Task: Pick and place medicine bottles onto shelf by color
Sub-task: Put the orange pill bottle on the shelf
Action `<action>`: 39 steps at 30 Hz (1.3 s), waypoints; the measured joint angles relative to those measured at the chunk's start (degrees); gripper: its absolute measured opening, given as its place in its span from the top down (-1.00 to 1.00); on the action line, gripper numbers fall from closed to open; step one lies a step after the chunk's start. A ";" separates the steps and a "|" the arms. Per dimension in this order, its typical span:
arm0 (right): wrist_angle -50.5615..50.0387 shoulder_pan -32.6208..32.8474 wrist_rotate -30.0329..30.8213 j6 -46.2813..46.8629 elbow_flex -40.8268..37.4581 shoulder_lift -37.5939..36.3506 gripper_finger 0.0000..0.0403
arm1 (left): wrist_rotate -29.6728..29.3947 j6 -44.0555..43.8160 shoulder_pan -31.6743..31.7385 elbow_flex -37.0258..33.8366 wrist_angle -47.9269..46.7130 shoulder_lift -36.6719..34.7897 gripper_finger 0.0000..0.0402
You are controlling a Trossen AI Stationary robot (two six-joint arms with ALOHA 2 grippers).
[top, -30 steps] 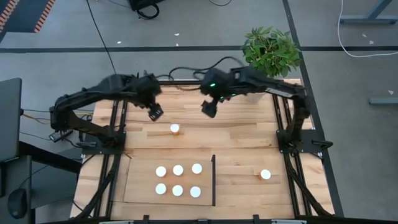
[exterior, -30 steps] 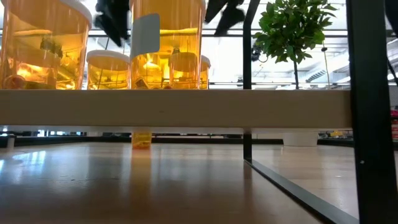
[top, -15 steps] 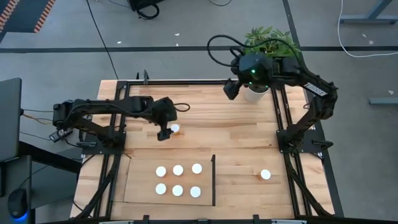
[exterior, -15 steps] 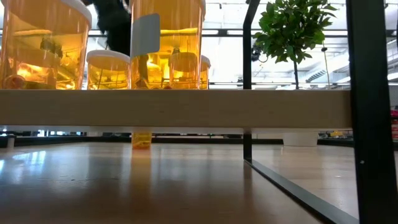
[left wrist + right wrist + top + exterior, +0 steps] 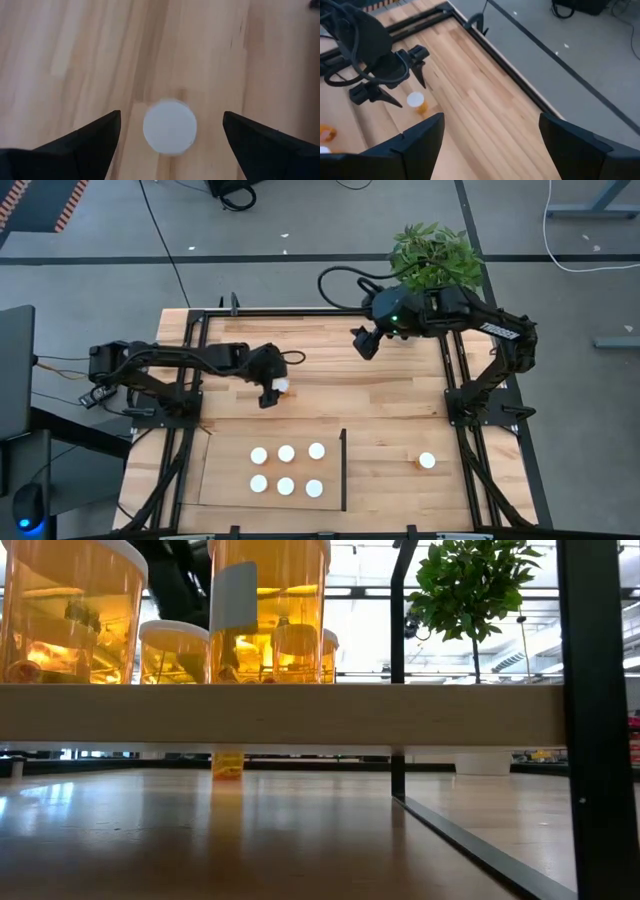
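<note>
High view: six bottles (image 5: 286,468) on shelf (image 5: 225,480), two rows; one loose bottle (image 5: 283,385) mid-counter, another (image 5: 427,461) right of the shelf's strip. Approx. 6 of 8 done. Left gripper (image 5: 272,389) at mid bottle; right gripper (image 5: 364,344) parked far side, clear room around.

Left wrist: jaws spread, straddling white cap (image 5: 170,126), not touching.

Right wrist: jaws spread, empty.

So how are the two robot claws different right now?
The left gripper is low over a lone medicine bottle on the table, its open fingers either side of the white cap; the right gripper has no bottle between its fingers. The left gripper sits near the table's middle; the right gripper sits near the plant. Both are open.
</note>
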 joint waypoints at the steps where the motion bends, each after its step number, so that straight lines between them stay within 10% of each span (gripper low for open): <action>1: -0.04 0.00 -0.23 0.60 -0.63 0.00 -0.65 | 0.03 0.00 0.06 -0.05 -0.35 0.84 -0.78; 22: -0.62 -0.02 -1.20 6.68 -3.01 -0.17 -0.65 | 0.88 0.75 0.41 0.08 2.80 10.33 -0.74; 39: -0.60 -0.02 -1.19 6.23 -3.01 -0.17 -0.65 | 1.82 -2.91 0.39 0.08 2.81 10.19 -0.22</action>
